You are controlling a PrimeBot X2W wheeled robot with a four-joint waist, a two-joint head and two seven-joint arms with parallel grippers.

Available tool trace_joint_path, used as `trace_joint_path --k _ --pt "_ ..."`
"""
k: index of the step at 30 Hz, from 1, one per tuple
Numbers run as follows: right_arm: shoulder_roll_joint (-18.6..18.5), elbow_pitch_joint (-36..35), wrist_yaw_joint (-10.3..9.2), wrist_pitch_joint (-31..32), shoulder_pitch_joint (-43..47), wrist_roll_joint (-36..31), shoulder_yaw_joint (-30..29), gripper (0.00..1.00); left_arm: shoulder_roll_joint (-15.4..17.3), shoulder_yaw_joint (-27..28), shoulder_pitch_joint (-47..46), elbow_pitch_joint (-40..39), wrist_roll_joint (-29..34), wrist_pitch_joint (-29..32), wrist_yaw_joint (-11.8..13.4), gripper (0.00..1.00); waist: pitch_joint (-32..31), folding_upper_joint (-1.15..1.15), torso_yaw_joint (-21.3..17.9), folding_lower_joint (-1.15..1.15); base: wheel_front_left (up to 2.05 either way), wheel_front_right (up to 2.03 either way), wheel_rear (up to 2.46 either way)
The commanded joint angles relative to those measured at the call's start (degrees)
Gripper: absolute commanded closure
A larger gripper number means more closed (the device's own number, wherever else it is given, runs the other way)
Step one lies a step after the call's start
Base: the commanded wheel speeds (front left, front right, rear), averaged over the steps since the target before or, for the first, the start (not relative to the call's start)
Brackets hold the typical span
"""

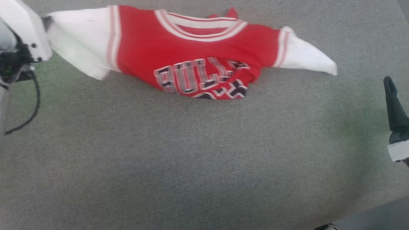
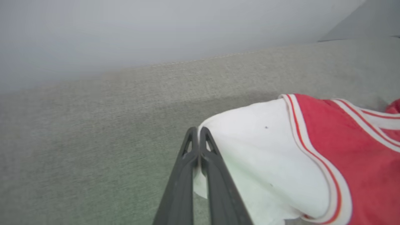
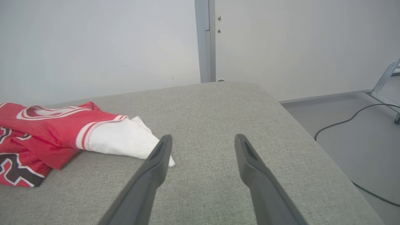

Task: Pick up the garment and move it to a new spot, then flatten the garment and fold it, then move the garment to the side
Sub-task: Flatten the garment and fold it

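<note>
The garment (image 1: 191, 44) is a red jersey with white sleeves, striped trim and dark lettering, lying bunched across the far part of the grey cushion (image 1: 191, 153). My left gripper (image 1: 47, 21) is at its left white sleeve. In the left wrist view the left gripper (image 2: 198, 132) is shut on the edge of that sleeve of the garment (image 2: 265, 156), with white cloth pinched between the fingers. My right gripper (image 3: 200, 140) stands open over bare cushion, just right of the other sleeve tip of the garment (image 3: 47, 128). One right finger (image 1: 394, 105) shows at the right edge.
The cushion's right edge (image 3: 312, 131) drops to a grey floor with a black cable (image 3: 343, 122) and a metal frame (image 3: 387, 78). A pale wall (image 3: 93, 47) runs behind the cushion. A black cable (image 1: 32, 105) hangs from my left arm.
</note>
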Motion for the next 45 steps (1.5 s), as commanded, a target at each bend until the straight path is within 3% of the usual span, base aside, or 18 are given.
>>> trace_joint_path --k 1,9,17,20,21,22,23,30,36,40,45 --pt "-0.4 0.0 0.00 -0.1 0.0 0.4 0.2 0.00 0.3 0.9 -1.1 2.0 0.8 -2.7 1.9 1.00 -0.1 0.00 0.0 0.00 0.00 0.00 0.00" --pt "-0.9 0.3 0.00 -0.1 0.5 0.8 0.6 0.00 1.1 -0.8 -0.7 10.3 5.5 -9.8 7.3 1.00 -0.5 0.00 -0.2 0.00 0.00 0.00 0.00" --pt "-2.4 0.5 0.00 0.3 -0.7 0.9 1.2 0.00 -0.4 -0.9 -1.1 15.2 6.2 -14.6 8.5 1.00 -1.3 0.00 1.0 0.00 0.00 0.00 0.00" --pt "-2.6 0.3 0.00 0.7 -1.1 0.7 1.3 0.00 -1.6 -1.4 -0.2 16.6 5.1 -14.5 6.4 0.98 -1.9 0.00 1.8 0.00 0.00 0.00 0.00" --pt "-2.7 0.3 0.00 0.9 -1.0 0.6 1.4 0.00 -2.2 -1.1 0.0 16.9 4.5 -14.7 5.6 0.70 -2.2 0.00 2.1 0.00 0.00 0.00 0.00" --pt "-2.8 0.2 0.00 0.9 -0.9 0.5 1.5 0.00 -2.5 -1.0 0.1 17.2 4.5 -15.1 4.9 0.31 -2.5 0.00 2.4 0.00 0.00 0.00 0.00" --pt "-2.9 0.1 -0.01 1.2 -0.9 0.4 1.7 0.00 -2.7 -1.2 0.3 17.3 4.4 -15.5 4.0 0.00 -2.8 0.00 2.7 0.00 0.00 0.00 0.00" --pt "-3.8 -0.3 -0.01 3.3 -0.5 -0.4 2.5 0.00 -4.0 -1.2 3.7 15.8 3.5 -24.9 -1.7 0.00 -6.4 0.00 5.8 0.00 0.00 0.00 0.00" --pt "-5.4 0.1 0.00 6.3 1.0 -0.5 2.8 0.00 -7.1 -2.9 12.4 9.9 4.3 -38.0 -3.6 0.00 -10.1 0.00 10.7 0.00 0.00 0.00 0.00" --pt "-7.4 -0.1 0.00 9.5 1.0 0.4 4.1 0.00 -9.9 -4.2 20.0 3.5 5.8 -43.6 -2.6 0.00 -11.2 0.00 14.3 0.00 0.00 0.00 0.00" --pt "-11.5 -0.7 0.00 14.7 -1.5 2.3 6.8 0.00 -12.6 -2.3 30.8 -10.0 9.0 -45.2 2.8 0.00 -10.4 0.00 18.6 0.00 0.00 0.00 0.00"
